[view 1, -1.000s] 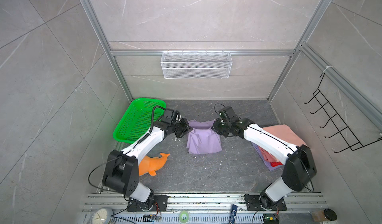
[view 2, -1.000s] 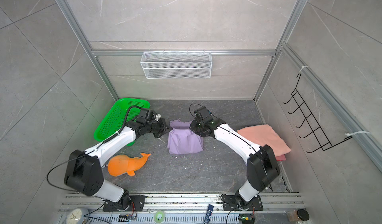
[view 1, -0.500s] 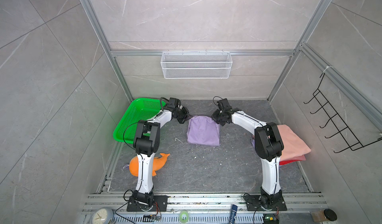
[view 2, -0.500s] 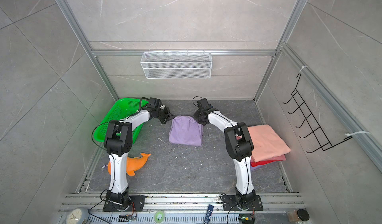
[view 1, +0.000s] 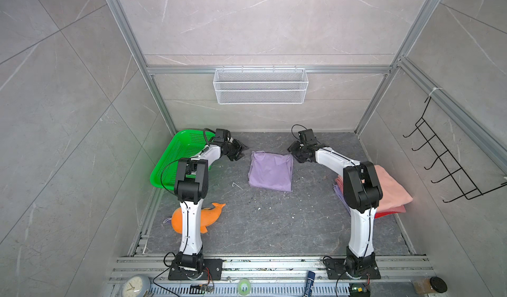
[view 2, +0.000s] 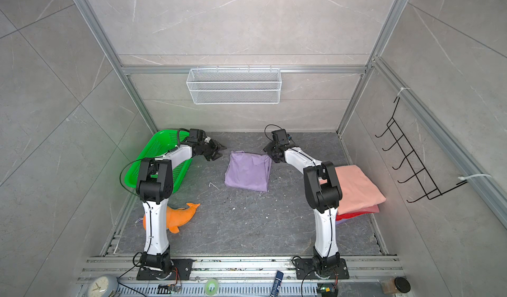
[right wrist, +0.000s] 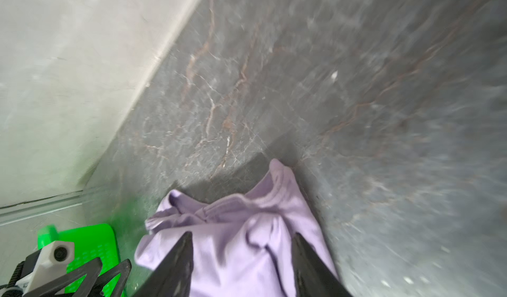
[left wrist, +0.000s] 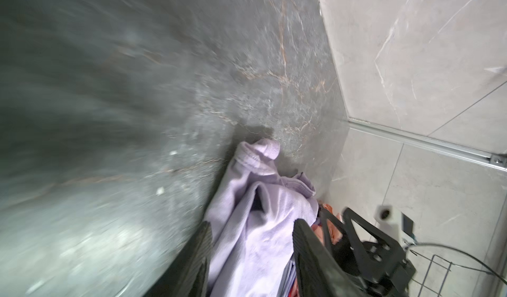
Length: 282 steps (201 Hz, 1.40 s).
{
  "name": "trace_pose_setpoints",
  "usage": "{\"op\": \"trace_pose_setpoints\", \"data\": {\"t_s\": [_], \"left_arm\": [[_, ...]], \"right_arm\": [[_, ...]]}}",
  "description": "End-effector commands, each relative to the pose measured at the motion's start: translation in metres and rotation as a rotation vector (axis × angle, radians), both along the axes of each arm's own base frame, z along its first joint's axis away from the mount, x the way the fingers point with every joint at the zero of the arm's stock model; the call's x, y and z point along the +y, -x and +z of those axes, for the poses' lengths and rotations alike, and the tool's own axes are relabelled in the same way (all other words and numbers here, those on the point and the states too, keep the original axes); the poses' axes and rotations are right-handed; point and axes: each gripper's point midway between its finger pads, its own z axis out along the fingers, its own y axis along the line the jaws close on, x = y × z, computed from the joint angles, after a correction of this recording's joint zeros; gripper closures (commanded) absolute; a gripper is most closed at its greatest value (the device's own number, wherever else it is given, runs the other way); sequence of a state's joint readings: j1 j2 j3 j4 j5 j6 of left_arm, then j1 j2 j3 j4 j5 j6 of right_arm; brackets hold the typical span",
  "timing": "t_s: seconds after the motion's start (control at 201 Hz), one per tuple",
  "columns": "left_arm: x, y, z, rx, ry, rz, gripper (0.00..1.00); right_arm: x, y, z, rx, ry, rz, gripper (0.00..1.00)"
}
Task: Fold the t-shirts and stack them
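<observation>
Half a second back: pinning the far corners of the lilac t-shirt [view 1: 270, 170]. Full second back: holding that far edge up off the table [view 1: 260, 227]. And now, released! Lying flat and roughly square mid-table in both top views, a few wrinkles along the far edge, well apart from the stack [view 1: 395, 199]. Off to the side with the left end effector [view 1: 242, 152], with fingers [left wrist: 197, 257] spread wide, clear of the cloth, nothing clamped. Same story at the right end effector [view 1: 293, 152]: spread wide, gripping nothing, hanging just beside the far right corner. Backed up by both wrist views, with lilac cloth lying past the open gap rather than pinched in it. Reads as this fold finished. Left to do, most likely: regrasping and folding again in place. Over by the right arm, then, that stack: salmon-pink shirt [view 1: 392, 191] on top, red shirt [view 1: 384, 214] as a sliver underneath, another lilac layer [view 1: 338, 191] peeking out lowest. On to containers. Green basket [view 1: 172, 155] at the table's left edge, partly under the left arm: nothing visible inside, though part hidden. White wire basket [view 1: 260, 85] up on the back wall: nothing visible in there either. Outside both, down by the left arm's base: orange dolphin [view 1: 211, 216], flat on the table.
</observation>
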<state>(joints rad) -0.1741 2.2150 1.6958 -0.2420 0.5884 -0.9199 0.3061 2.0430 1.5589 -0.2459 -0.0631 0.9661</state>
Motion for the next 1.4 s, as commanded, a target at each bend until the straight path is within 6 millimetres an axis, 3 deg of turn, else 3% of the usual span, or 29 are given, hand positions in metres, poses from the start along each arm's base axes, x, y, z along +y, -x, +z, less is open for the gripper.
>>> {"op": "trace_pose_setpoints", "data": {"t_s": [0.0,0.184,0.403,0.543,0.602,0.622,0.757,0.931,1.075,1.135,1.215,1.399], "left_arm": [[-0.007,0.016,0.065,-0.127,-0.024,-0.065,0.49],[-0.049,0.038,0.069,-0.088,0.043,-0.132,0.48],[-0.099,0.035,0.050,-0.012,0.117,-0.186,0.48],[-0.112,0.026,0.027,0.041,0.128,-0.183,0.47],[-0.113,0.020,0.021,0.048,0.131,-0.177,0.48],[-0.113,0.017,0.004,0.076,0.123,-0.173,0.48],[-0.097,-0.007,-0.027,0.110,0.109,-0.125,0.48],[-0.062,-0.022,-0.072,0.179,0.092,-0.014,0.48],[-0.045,-0.021,-0.088,0.198,0.073,0.023,0.48],[-0.039,-0.024,-0.085,0.185,0.067,0.029,0.48],[-0.039,-0.030,-0.064,0.117,0.088,0.012,0.48],[-0.037,-0.031,0.018,-0.084,0.053,-0.070,0.48]], "right_arm": [[-0.004,0.023,0.036,-0.042,0.038,0.024,0.42],[0.028,0.047,0.025,0.000,-0.074,0.081,0.42],[0.070,0.033,0.001,0.038,-0.169,0.134,0.44],[0.083,0.021,-0.022,0.078,-0.178,0.142,0.45],[0.081,0.016,-0.036,0.098,-0.146,0.132,0.45],[0.081,0.013,-0.040,0.100,-0.133,0.134,0.45],[0.064,0.000,-0.059,0.124,-0.027,0.108,0.46],[0.013,0.006,-0.109,0.265,0.090,0.020,0.50],[-0.022,0.019,-0.135,0.328,0.129,-0.025,0.50],[-0.033,0.020,-0.135,0.333,0.130,-0.039,0.50],[-0.038,0.014,-0.124,0.294,0.114,-0.036,0.51],[-0.028,0.000,-0.059,0.139,0.094,0.056,0.49]]}}
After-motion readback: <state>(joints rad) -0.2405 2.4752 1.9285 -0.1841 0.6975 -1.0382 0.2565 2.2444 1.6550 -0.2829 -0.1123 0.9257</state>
